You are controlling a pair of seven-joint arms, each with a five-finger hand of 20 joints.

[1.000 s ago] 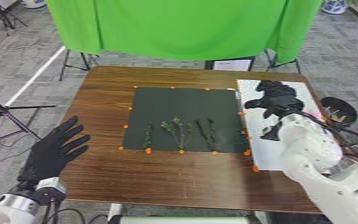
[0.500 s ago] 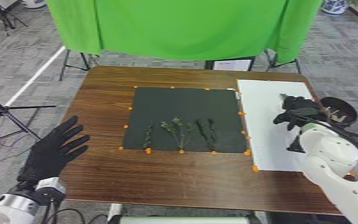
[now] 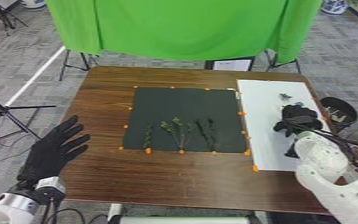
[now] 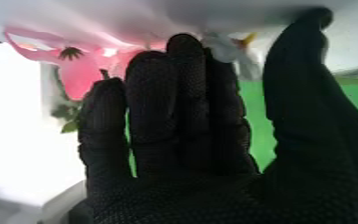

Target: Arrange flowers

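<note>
Dark mat (image 3: 186, 105), left of white sheet (image 3: 261, 120) | right hand (image 3: 302, 118) drawn nearer over sheet, fingers closing, gripping nothing I can see | green stems (image 3: 177, 131) on mat's near half | small flower (image 3: 285, 96) more exposed beyond, I'd judge awaiting placement

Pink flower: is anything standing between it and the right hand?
Nothing visible stands between the pink flower and the fingers of the right hand; some petals show behind the fingertips. The white flower is nearer the thumb.

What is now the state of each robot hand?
Left hand: open, fingers straight, empty.
Right hand: nearly closed, still closing, near a pink flower.
</note>
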